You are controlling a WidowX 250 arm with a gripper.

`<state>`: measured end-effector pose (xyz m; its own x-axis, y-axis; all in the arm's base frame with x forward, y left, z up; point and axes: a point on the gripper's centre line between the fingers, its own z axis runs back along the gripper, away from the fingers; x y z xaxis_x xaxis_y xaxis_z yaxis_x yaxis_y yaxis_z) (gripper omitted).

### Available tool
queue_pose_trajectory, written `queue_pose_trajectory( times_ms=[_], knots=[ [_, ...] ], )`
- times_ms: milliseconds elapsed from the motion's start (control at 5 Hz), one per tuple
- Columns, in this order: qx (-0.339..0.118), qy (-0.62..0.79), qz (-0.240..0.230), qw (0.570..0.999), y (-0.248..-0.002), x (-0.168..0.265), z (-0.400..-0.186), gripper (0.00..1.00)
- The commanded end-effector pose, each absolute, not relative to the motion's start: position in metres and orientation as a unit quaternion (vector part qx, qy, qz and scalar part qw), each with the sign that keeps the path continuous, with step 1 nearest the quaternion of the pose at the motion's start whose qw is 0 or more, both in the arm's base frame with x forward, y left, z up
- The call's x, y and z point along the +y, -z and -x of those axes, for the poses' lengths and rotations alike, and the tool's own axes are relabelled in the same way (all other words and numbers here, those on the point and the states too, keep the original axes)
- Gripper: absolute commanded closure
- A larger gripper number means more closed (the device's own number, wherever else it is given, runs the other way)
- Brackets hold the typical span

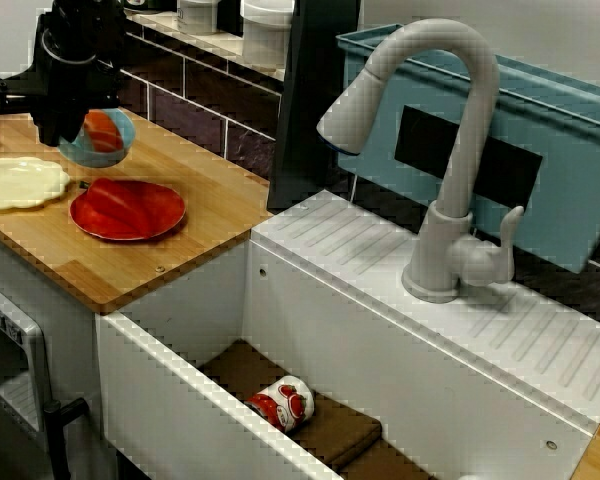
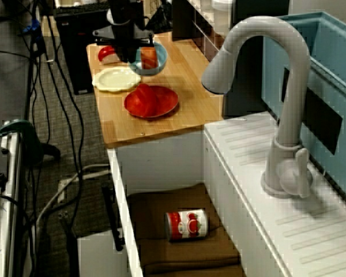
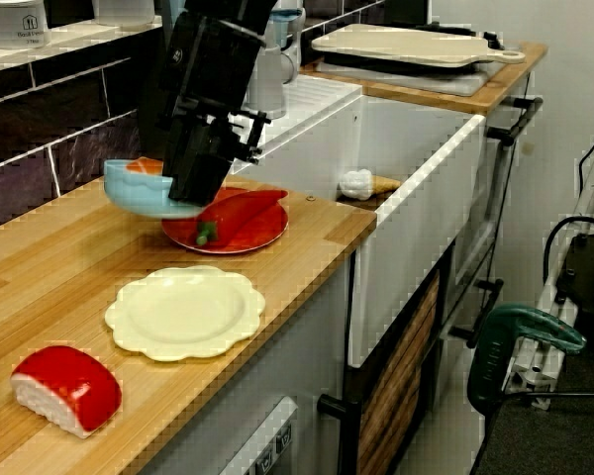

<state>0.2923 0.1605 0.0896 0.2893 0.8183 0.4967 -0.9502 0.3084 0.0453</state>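
In the view along the counter, my black gripper [image 3: 194, 186] is shut on the near rim of a light blue bowl [image 3: 139, 190]. The bowl hangs just above the wooden counter [image 3: 307, 247] and has an orange piece inside. Right beside it lies a red plate [image 3: 259, 236] carrying a red pepper [image 3: 243, 212]. In the view across the sink, the bowl [image 1: 108, 143] sits up and left of the red plate [image 1: 128, 210], with the gripper [image 1: 68, 132] on its left side. Seen from the faucet end, the gripper [image 2: 129, 56] holds the bowl [image 2: 154, 62] behind the red plate [image 2: 152, 101].
A cream scalloped plate [image 3: 185, 311] and a red-and-white toy food piece [image 3: 67, 388] lie nearer on the counter. A red-labelled can [image 2: 187, 224] lies on a brown mat in the white sink [image 1: 180, 370]. A grey faucet [image 1: 450, 150] arches over the sink; a teal bin [image 1: 570, 150] stands behind it.
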Motion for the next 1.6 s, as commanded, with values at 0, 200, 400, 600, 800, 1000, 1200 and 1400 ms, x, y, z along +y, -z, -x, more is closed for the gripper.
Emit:
queue_pose_trajectory(
  times_ms=[0,200,400,600,800,1000,1200,1400],
  knots=[
    [-0.309,-0.498,-0.155,0.795,-0.108,0.143,-0.278,1.0],
    [-0.335,-0.477,-0.166,0.795,-0.103,0.132,-0.273,1.0],
    [-0.332,-0.469,-0.165,0.802,-0.101,0.127,-0.269,1.0],
    [-0.332,-0.464,-0.166,0.804,-0.1,0.121,-0.266,1.0],
    [-0.331,-0.46,-0.167,0.807,-0.098,0.116,-0.266,1.0],
    [-0.327,-0.459,-0.163,0.81,-0.1,0.109,-0.266,1.0],
    [-0.324,-0.456,-0.159,0.813,-0.103,0.101,-0.268,1.0],
    [-0.319,-0.453,-0.153,0.819,-0.105,0.091,-0.272,1.0]
  ],
)
